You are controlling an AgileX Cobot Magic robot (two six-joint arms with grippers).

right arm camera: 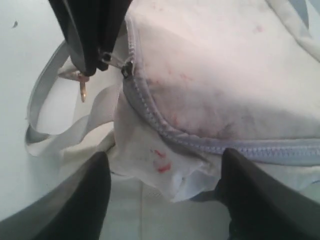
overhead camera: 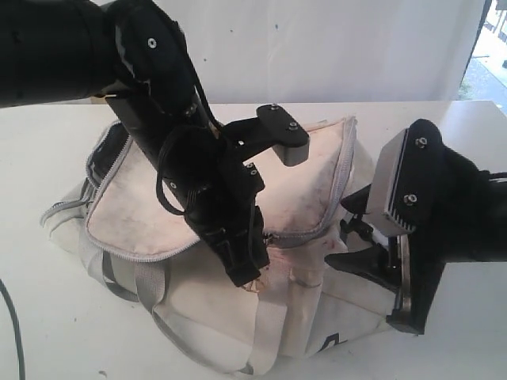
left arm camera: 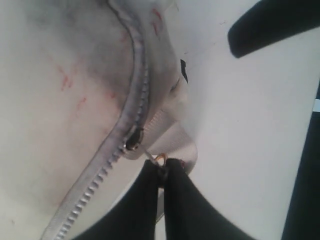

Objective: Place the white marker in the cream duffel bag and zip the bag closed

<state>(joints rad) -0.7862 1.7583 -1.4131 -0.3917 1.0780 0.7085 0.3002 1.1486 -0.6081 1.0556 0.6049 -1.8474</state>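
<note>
The cream duffel bag lies on its side on the table, its stained top flap edged by a grey zipper. My left gripper reaches over the bag's middle and is shut on the zipper pull, just off the slider. The right wrist view shows the same pinch on the pull. My right gripper stands open at the bag's right end, with a red-marked fold of bag fabric between its fingers and not pinched. The white marker is out of view.
The bag rests on a white table with a white wall behind. A grey strap loop trails off the bag beside the left gripper. A dark cable lies at the table's left edge.
</note>
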